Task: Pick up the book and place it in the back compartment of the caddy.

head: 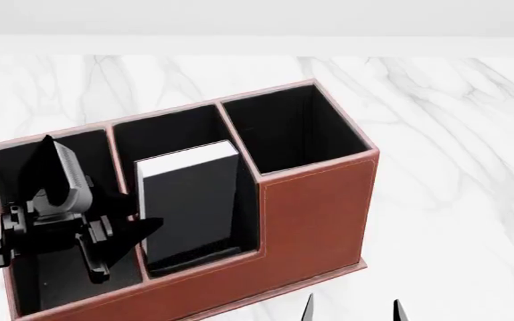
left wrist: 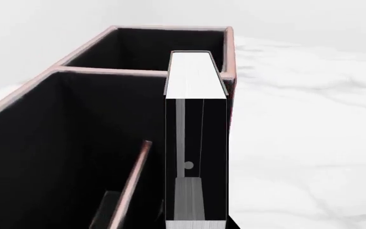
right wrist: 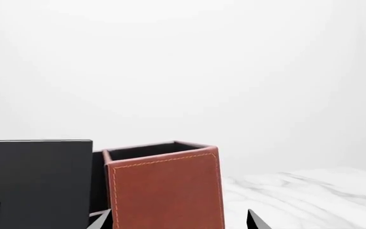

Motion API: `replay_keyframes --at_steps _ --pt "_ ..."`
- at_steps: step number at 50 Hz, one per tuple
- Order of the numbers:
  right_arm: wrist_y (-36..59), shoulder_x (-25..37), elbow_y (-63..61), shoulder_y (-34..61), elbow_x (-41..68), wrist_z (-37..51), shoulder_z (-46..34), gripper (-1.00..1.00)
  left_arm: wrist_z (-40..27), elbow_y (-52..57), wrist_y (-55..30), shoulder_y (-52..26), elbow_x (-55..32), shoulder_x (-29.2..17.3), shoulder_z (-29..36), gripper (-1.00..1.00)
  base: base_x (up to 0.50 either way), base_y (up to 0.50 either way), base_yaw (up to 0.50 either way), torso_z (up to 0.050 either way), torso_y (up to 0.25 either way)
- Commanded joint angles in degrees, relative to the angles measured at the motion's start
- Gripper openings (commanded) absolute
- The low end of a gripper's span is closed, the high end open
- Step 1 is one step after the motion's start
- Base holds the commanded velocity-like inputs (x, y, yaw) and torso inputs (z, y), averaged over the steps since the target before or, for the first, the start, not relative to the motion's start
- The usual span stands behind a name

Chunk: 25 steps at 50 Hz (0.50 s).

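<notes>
The reddish-brown caddy stands on the marble, its black-lined cells open to the head view. The black book stands nearly upright in the middle cell of the three I can see, white page edge up. My left gripper hangs over the leftmost cell, fingers closed on the book's left edge. In the left wrist view the book fills the centre, beside the caddy's wall. My right gripper is open in front of the caddy; the book shows beside it.
White marble tabletop stretches to the right of and behind the caddy. A plain white wall rises behind. A low inner divider runs inside the caddy next to the book.
</notes>
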Motion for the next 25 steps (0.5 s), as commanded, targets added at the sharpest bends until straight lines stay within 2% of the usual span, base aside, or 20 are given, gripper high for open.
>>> replay_keyframes --at_steps 1,13,25 --pt "-0.1 -0.1 0.6 0.3 0.2 -0.1 -0.2 1.00 6.3 -11.5 1.3 -0.9 -1.2 6.4 -6.5 -1.00 0.00 0.00 0.00 0.000 0.000" --pt "-0.1 0.0 0.4 0.3 0.2 0.0 -0.3 1.00 6.7 -11.6 -2.0 0.2 6.2 7.0 -15.8 -1.00 0.00 0.00 0.00 0.000 0.002" --pt "-0.1 0.0 0.7 0.4 0.3 0.0 -0.5 1.00 8.2 -11.6 -5.7 1.8 25.3 8.1 -36.7 -1.00 0.00 0.00 0.00 0.000 0.001"
